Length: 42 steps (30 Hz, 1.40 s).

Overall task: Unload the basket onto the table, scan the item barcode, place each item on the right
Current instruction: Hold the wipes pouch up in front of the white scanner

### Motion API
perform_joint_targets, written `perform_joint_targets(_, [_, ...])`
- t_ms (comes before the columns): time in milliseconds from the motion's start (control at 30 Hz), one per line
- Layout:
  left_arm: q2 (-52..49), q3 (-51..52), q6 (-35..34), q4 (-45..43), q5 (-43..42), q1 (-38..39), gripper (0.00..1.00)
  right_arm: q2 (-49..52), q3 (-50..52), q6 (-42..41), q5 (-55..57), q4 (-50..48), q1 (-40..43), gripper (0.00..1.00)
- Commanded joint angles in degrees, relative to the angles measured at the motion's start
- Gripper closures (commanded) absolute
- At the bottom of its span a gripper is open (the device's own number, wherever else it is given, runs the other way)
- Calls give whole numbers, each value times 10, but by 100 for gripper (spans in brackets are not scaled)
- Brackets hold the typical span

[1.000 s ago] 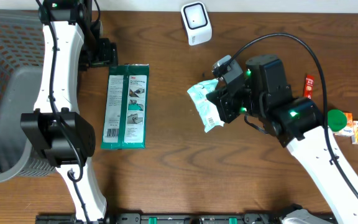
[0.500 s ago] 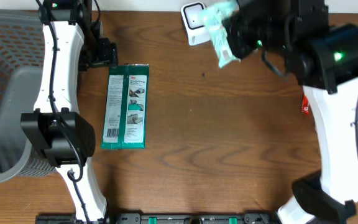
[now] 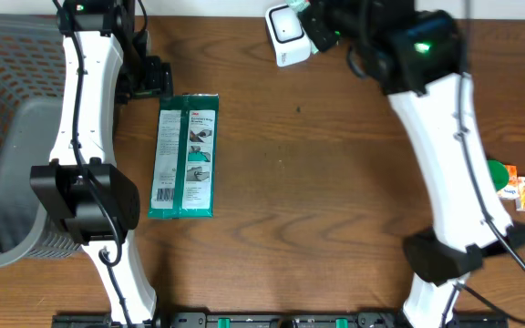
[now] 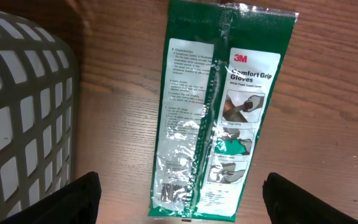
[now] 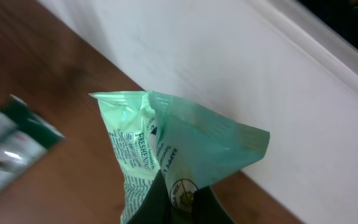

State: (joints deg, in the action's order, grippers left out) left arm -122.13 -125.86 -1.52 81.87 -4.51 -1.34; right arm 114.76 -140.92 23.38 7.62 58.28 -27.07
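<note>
Right gripper (image 5: 180, 202): is clamping fully closed on the bottom edge of the mint-green packet (image 5: 166, 143), with its dark fingers meeting at the crumpled plastic.
Mint-green packet: is standing up out of the jaws, lifted clear of the wood, with its printed face turning toward the wrist camera.
Packet's place: is hanging at the far edge of the table (image 3: 335, 228), just beside the white scanner (image 3: 286, 33). From overhead the arm is hiding most of it.
Right arm: is stretching from the near edge up across the right half of the table.
Left gripper (image 4: 182, 208): is hovering with its jaws spread wide and gripping nothing.
Glove pack (image 4: 219, 112): is lying flat on the wood under the left gripper, touching neither finger.
Grey basket (image 4: 23, 106): is sitting just beside the glove pack, at the table's left end.
Green round thing (image 3: 494, 173) and orange sachets (image 3: 523, 193): are lying together at the right edge, well apart from the scanner.
</note>
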Motion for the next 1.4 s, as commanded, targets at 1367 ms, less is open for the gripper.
perform_joint_targets(1367, [16,1,-1,1,3,-2,16,466,1,338,360,-650,-60,99])
